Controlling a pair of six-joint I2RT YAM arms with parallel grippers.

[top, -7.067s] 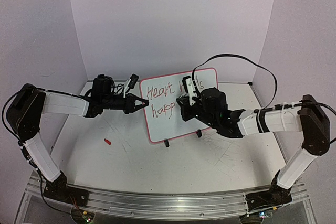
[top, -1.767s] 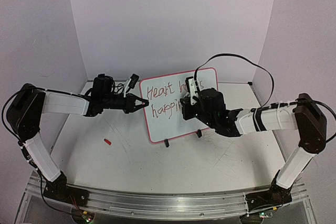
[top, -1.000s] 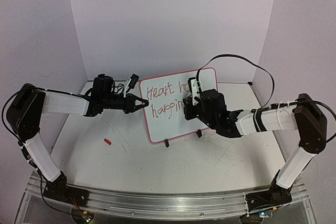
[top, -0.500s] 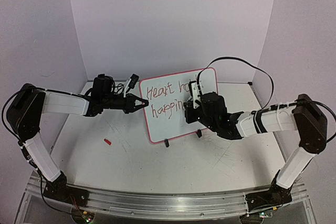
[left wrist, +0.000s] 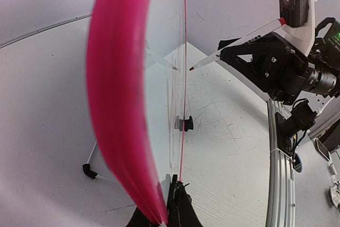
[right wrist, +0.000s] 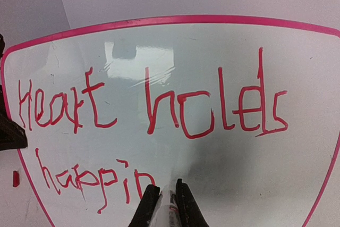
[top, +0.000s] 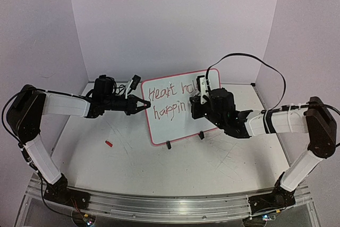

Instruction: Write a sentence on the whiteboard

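right gripper clamped on a red marker, tip seemingly just off the whiteboard after "happin"; left gripper pinches the board's edge, bracing it against writing pressure.

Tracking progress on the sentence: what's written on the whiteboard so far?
The whiteboard reads "Heart holds" on top and "happin" below, in red. The marker and the jaws holding it cover the spot just after the n, so any stroke there is hidden.

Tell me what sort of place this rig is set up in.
Probably a lab test cell: plain white panels enclose a scuffed tabletop, with an aluminium mounting rail along its near edge.
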